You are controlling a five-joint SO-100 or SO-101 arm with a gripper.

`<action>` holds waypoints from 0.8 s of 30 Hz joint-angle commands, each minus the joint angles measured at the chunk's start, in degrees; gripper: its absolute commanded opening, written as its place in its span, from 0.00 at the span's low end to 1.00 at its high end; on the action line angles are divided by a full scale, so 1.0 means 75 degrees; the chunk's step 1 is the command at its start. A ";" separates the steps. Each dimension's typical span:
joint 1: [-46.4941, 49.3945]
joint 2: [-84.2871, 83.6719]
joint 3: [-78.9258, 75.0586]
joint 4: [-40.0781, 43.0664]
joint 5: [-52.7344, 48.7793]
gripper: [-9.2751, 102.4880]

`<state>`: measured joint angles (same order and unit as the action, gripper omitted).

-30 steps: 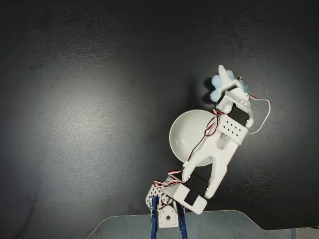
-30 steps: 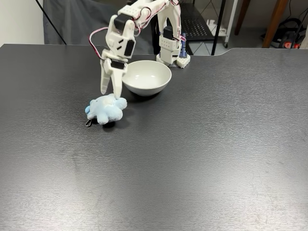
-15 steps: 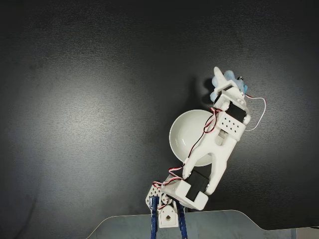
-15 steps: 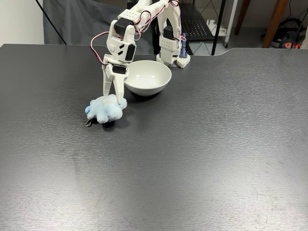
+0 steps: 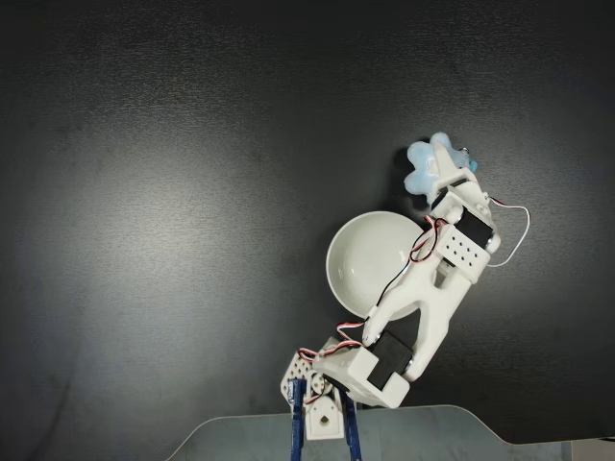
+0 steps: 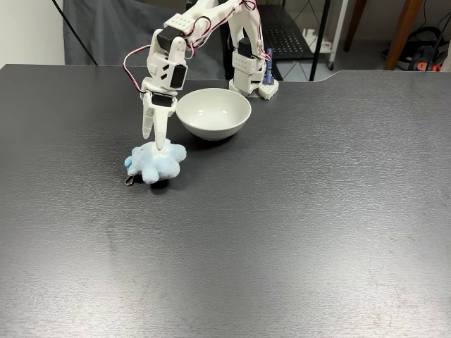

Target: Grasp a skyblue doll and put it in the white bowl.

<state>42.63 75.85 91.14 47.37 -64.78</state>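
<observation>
One white claw, fingers wide open, touches the pale sky-blue plush doll at left-centre; closing off-centre may only pinch fluff and slip.

Soft plush skyblue doll, glossy smooth white bowl, matt finely grained black table.

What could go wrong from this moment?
The gripper sits at the top of the skyblue doll, so closing there may pinch only a lobe and let it slip. The white bowl stands close beside the arm, so a swing toward it might knock its rim. A small metal clip might drag along the table.
</observation>
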 commanded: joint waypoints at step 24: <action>-0.0504 -0.0820 -0.1055 -0.0059 -0.0047 0.57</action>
<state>39.73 68.47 87.54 47.37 -64.78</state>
